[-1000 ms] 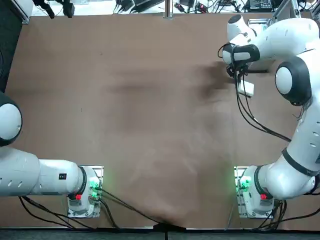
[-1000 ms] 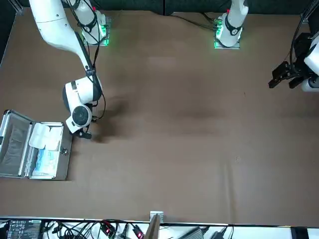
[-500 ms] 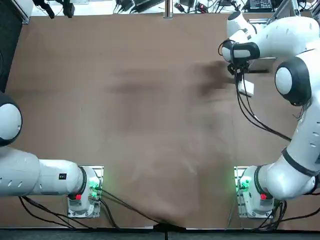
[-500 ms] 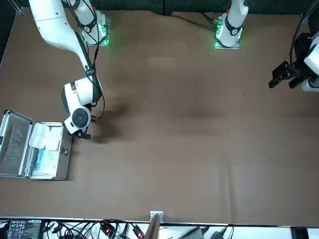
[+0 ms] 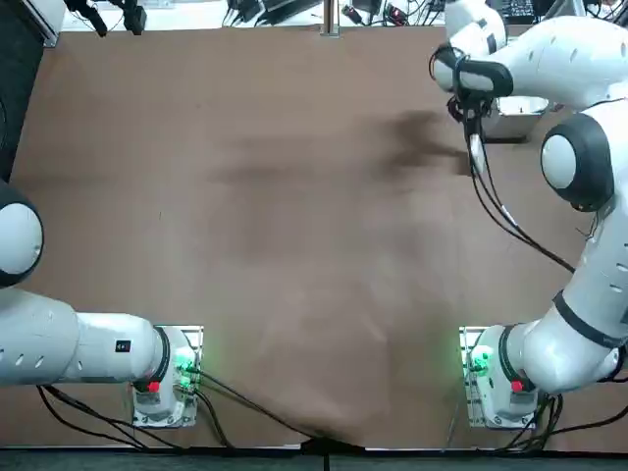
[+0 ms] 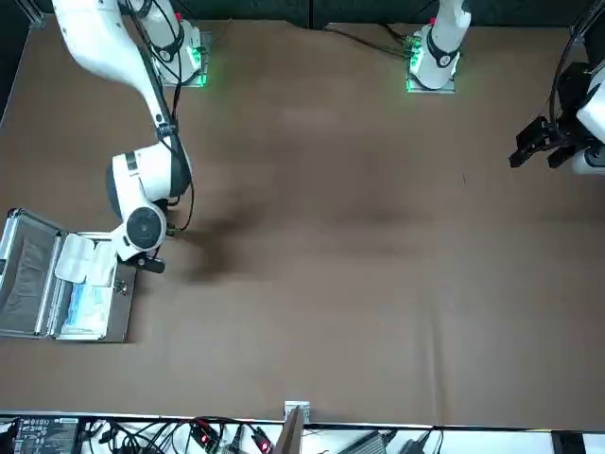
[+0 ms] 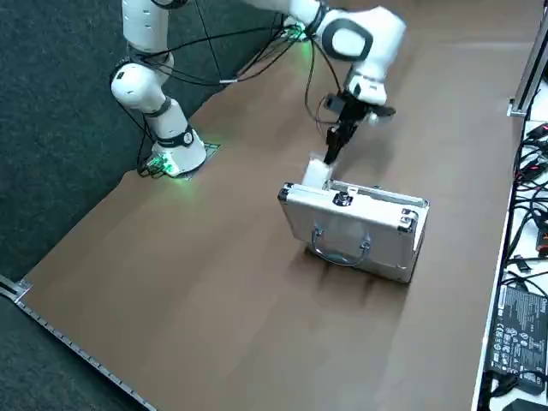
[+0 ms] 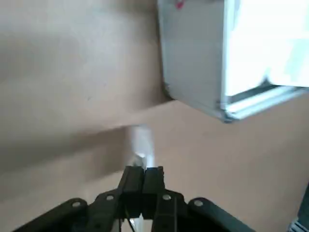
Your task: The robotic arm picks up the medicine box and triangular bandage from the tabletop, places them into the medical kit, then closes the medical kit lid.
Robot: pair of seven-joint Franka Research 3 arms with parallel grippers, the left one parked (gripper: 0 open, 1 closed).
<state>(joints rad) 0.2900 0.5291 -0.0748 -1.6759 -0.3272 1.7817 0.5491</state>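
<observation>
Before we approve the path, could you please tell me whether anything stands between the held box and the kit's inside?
Yes: the medical kit's side wall stands between its inside and the medicine box, held by the right tool beside it.

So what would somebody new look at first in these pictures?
Probably the big white robot arm, bending over the table. Next, the small white box pinched in the right claw, just beside the case. Then the shiny silver case, standing open on the table with white packets inside.
</observation>
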